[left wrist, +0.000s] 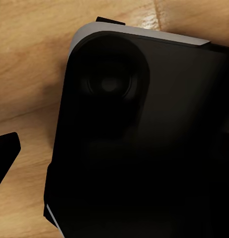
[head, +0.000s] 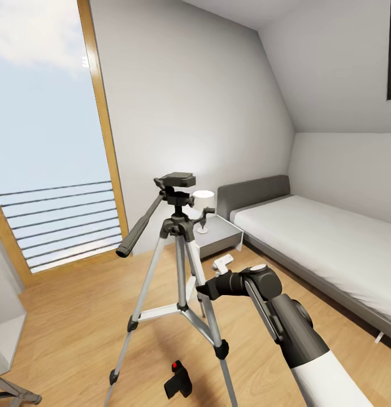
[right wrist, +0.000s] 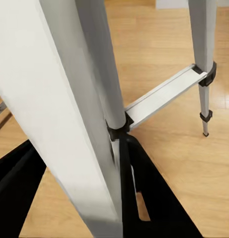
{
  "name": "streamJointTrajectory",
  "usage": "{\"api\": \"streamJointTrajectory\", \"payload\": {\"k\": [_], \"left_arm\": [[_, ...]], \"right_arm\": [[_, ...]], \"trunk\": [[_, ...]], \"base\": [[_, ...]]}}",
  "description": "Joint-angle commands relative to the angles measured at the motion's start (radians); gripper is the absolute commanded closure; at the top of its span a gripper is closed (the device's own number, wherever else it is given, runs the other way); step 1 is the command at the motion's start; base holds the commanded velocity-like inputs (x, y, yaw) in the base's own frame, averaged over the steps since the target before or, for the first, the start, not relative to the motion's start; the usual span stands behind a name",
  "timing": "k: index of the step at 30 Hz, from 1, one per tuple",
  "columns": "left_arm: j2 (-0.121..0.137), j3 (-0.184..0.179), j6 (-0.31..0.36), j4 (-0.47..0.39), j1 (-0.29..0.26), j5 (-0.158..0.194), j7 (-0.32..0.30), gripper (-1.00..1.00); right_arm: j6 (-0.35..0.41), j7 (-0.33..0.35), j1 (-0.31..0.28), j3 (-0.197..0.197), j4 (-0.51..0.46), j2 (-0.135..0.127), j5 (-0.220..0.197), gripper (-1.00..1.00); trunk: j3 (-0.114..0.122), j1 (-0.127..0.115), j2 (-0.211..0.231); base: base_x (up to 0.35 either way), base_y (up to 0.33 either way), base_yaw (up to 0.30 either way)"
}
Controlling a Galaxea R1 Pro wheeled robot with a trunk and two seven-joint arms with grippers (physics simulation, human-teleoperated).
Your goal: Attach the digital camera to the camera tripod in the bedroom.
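Jaws of right gripper straddle a silver leg of the tall black-headed tripod, apparently clamping it; camera is already in left gripper; small black red-buttoned object lies on wood floor.

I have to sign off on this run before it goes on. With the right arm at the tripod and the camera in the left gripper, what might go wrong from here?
1. The right gripper sits against a tripod leg; in the right wrist view the leg runs between its jaws, so a push or pull may tip the tripod.
2. The camera is in the left gripper, and a falling or dragged tripod could hit it.
3. Bringing it to the tripod means working near the legs, risking a snag.
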Motion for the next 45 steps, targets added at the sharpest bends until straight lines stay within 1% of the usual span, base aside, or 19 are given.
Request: {"api": "streamJointTrajectory", "payload": {"k": [1,9,12,13,17,32,37,45], "left_arm": [[0.0,0.003,-0.003,0.0,0.0,0.004,0.001,-1.0],[0.0,0.003,-0.003,0.0,0.0,0.004,0.001,-1.0],[0.0,0.003,-0.003,0.0,0.0,0.004,0.001,-1.0],[0.0,0.003,-0.003,0.0,0.0,0.004,0.001,-1.0],[0.0,0.003,-0.003,0.0,0.0,0.004,0.001,-1.0],[0.0,0.003,-0.003,0.0,0.0,0.004,0.001,-1.0],[0.0,0.003,-0.003,0.0,0.0,0.004,0.001,-1.0],[0.0,0.003,-0.003,0.0,0.0,0.004,0.001,-1.0]], "right_arm": [[0.004,0.004,-0.001,0.0,0.0,0.0,0.003,1.0],[0.003,0.004,-0.001,-0.003,-0.002,-0.001,0.003,1.0],[0.003,0.006,-0.001,-0.027,-0.016,-0.001,0.001,1.0],[0.029,0.015,-0.001,-0.133,-0.147,-0.003,-0.006,1.0],[0.036,0.016,-0.002,-0.141,-0.168,-0.004,-0.006,1.0],[0.031,0.017,-0.002,-0.219,-0.196,-0.007,-0.007,1.0],[0.027,0.016,-0.002,-0.227,-0.197,-0.008,-0.007,1.0],[0.025,0.015,-0.002,-0.229,-0.197,-0.009,-0.006,1.0]], "trunk": [[-0.001,0.0,-0.001],[-0.001,0.0,-0.001],[-0.001,0.0,-0.001],[-0.001,0.0,-0.001],[-0.001,0.0,-0.001],[-0.001,0.0,-0.001],[-0.001,0.0,-0.001],[-0.001,0.0,-0.001]], "base": [[0.0,0.0,0.0],[0.0,0.0,0.0],[0.0,0.0,0.0],[0.0,0.0,0.0],[0.0,0.0,0.0],[0.0,0.0,0.0],[0.0,0.0,0.0],[0.0,0.0,0.0]]}}
